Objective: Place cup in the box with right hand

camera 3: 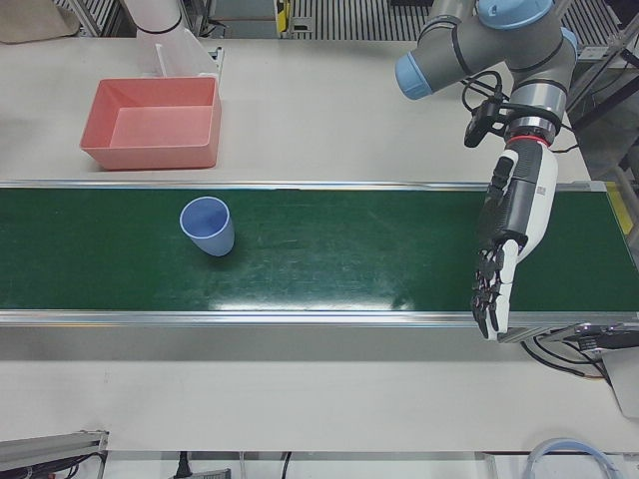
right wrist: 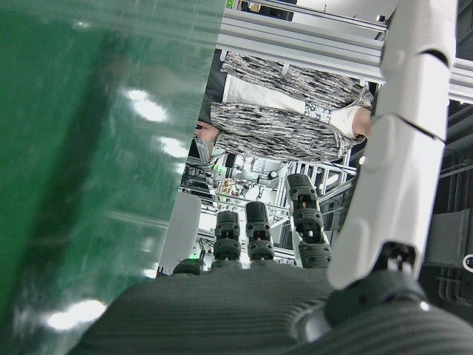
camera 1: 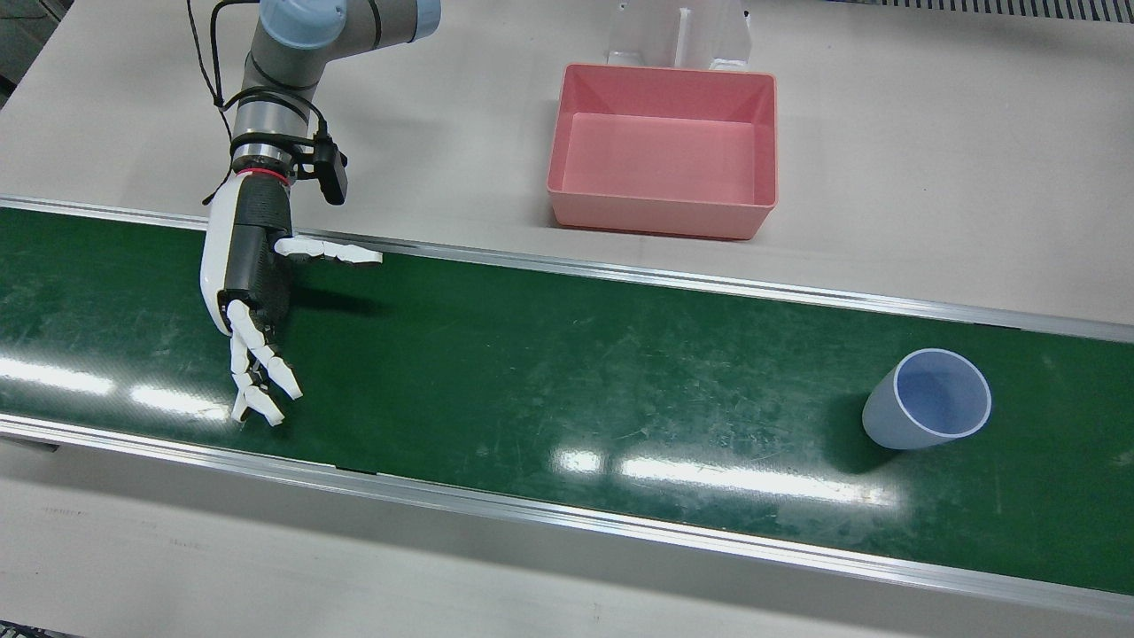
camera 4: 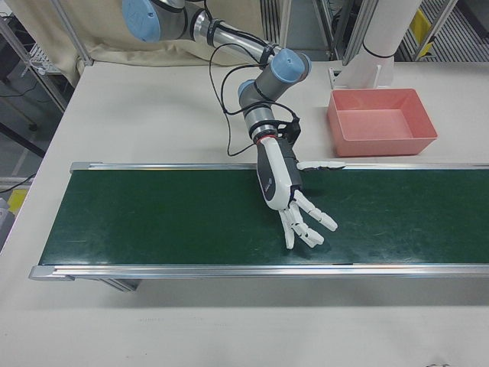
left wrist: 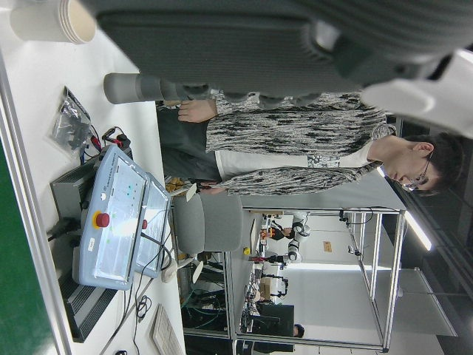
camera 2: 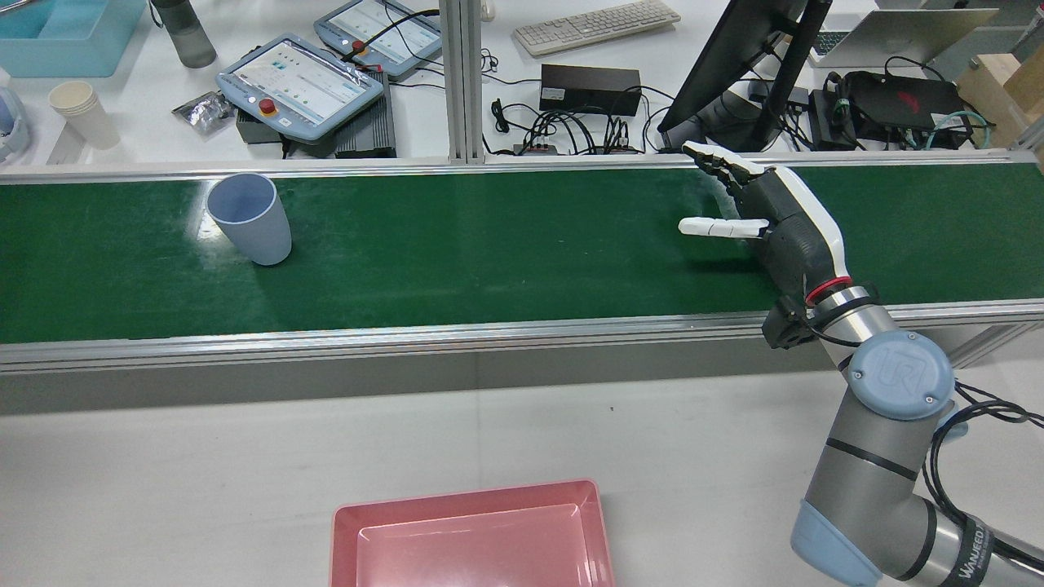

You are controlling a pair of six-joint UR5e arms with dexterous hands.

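Cup (camera 1: 928, 400) stands upright, well apart from empty, spread right hand (camera 1: 252, 292); left hand (camera 3: 504, 249) open.

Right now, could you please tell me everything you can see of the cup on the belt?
The cup is a pale blue-grey tumbler, apparently matte plastic, handleless, widening from a narrow base to a thin lighter rim. It stands upright and looks empty on the green conveyor belt, touching nothing else. The open right hand hangs far along the belt from it. The pink box sits off the belt on the table, empty.

matt plastic cup (camera 1: 927, 399), glossy green belt (camera 1: 549, 381)
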